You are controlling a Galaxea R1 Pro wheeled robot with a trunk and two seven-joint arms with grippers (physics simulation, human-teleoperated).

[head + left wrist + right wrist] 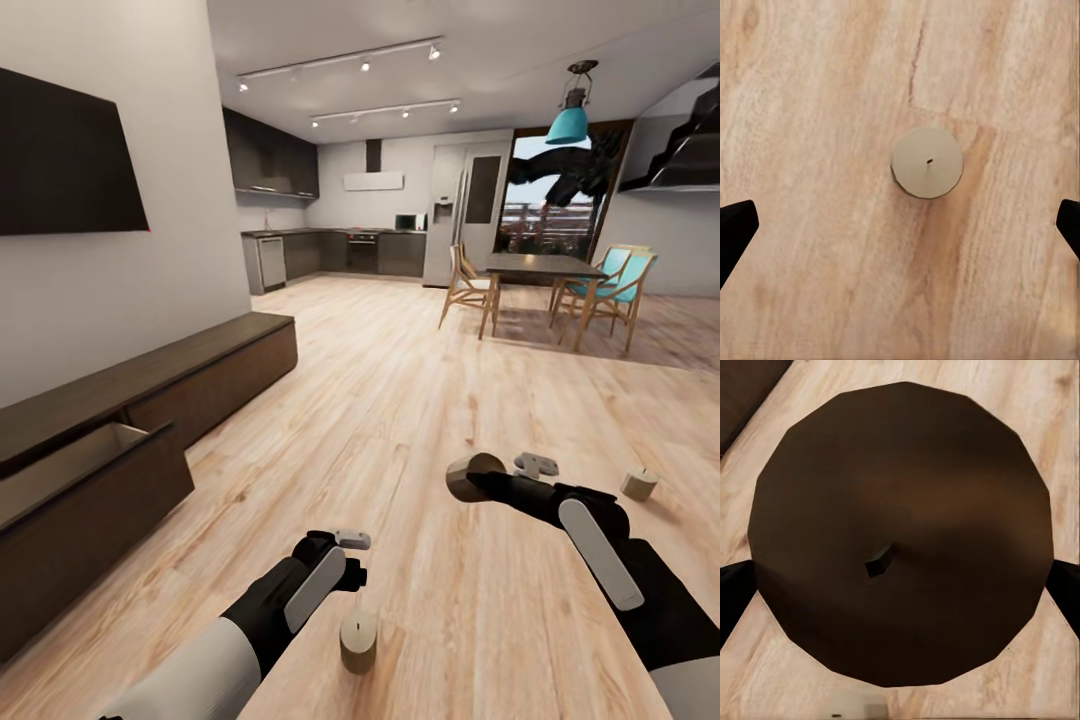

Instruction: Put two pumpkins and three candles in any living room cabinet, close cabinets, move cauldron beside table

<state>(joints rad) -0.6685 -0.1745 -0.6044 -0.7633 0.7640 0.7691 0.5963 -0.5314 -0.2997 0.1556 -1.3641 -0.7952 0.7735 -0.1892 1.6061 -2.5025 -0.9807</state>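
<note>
- Left gripper (pixel 345 560) hangs spread wide and empty right over a candle (pixel 358 641) standing upright on the wood floor (pixel 400 380); straight down is the way, and it's the nearer arm.
- Right gripper (pixel 490 482) is clamped on a second candle (pixel 472 476), wick end facing its wrist camera.
- Third candle (pixel 639 484) sits on the floor beyond, so three candles total.
- Cabinet (pixel 150 390) on the left has one drawer (pixel 90 480) pulled out.

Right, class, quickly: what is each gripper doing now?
Left gripper: open, above a candle on the floor.
Right gripper: shut on a candle.
</note>
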